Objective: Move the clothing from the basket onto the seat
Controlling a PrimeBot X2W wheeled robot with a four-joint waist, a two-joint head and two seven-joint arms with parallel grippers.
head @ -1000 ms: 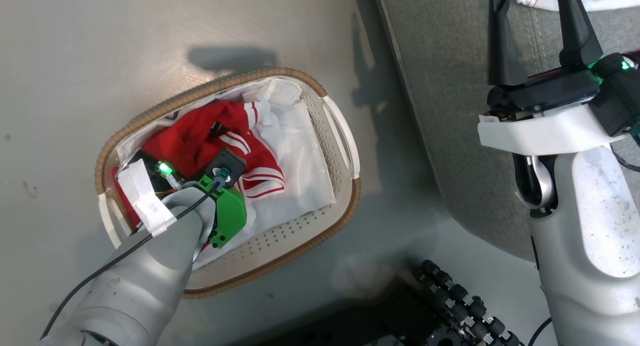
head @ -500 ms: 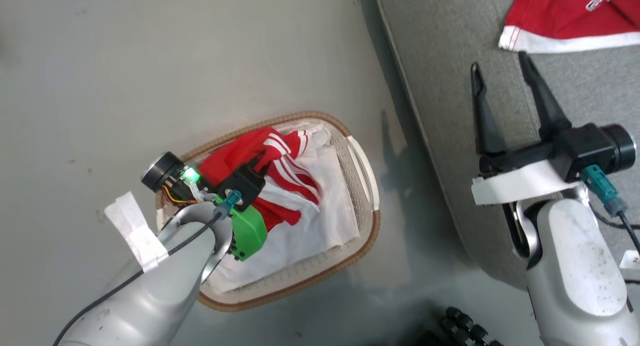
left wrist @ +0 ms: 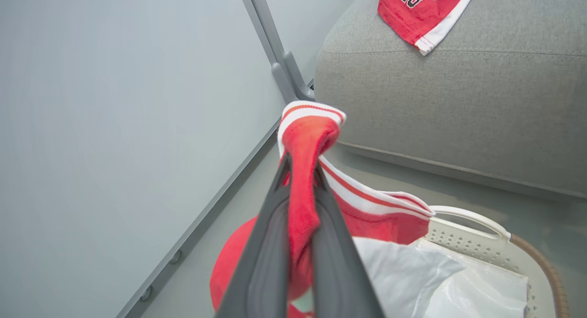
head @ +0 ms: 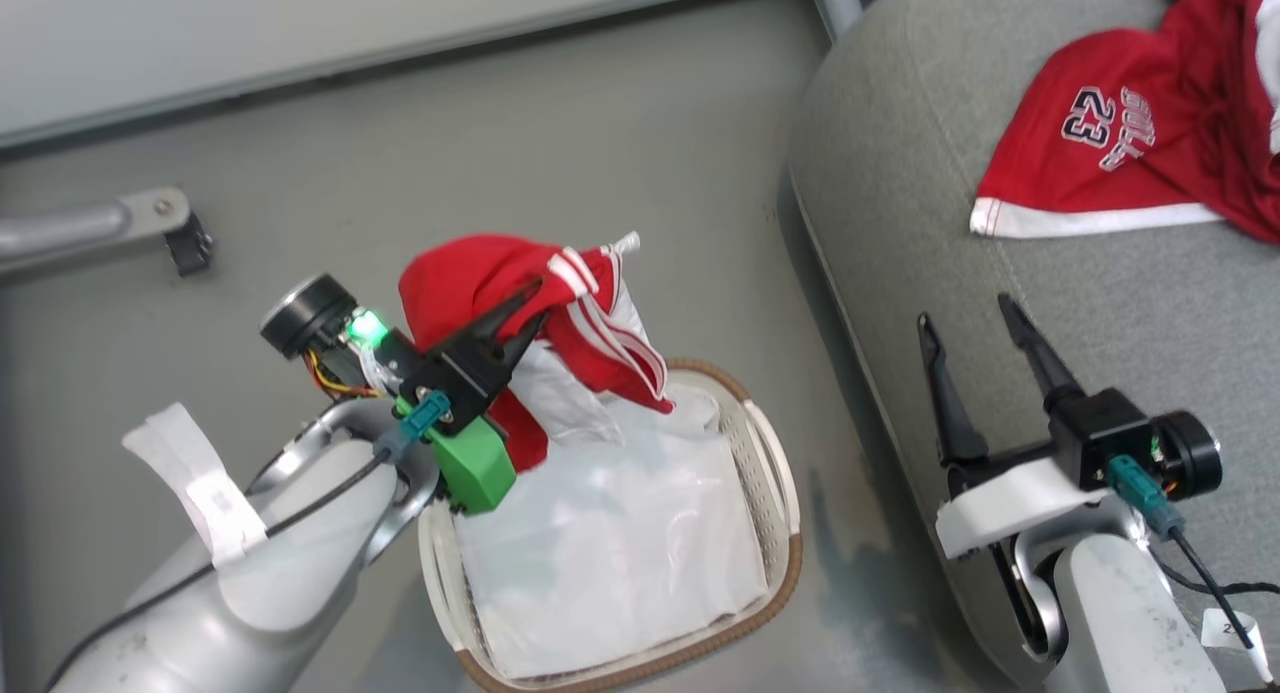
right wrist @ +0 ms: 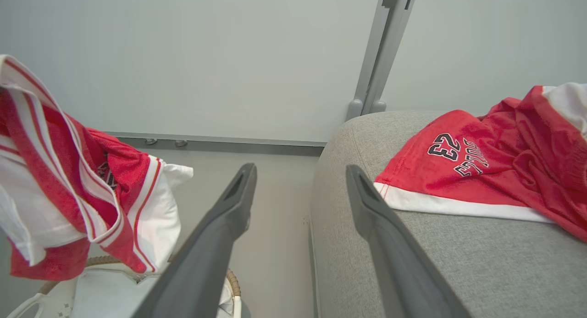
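1. Your left claw (head: 537, 305) is closed tight on a bunched fold of red clothing (head: 470, 273), with the cloth squeezed between both fingers in the left wrist view.
2. That garment hangs lengthwise from the pinch. Its gathered top pokes past the fingertips, and its striped white trim trails down over the far side of the basket (head: 768, 478).
3. The lowest folds look close to the white liner (head: 610, 543); you cannot tell whether they touch it.
4. The basket sits on the floor, just beside the seat (head: 1100, 313), with its long axis running left to right.
5. A second red garment (head: 1100, 143), numbered 23, lies spread on the seat, its white hem band running crosswise and facing your right claw (head: 964, 311).
6. Your right claw is spread wide and holds nothing. It hovers at the seat's left edge, fingers pointing towards the numbered garment.
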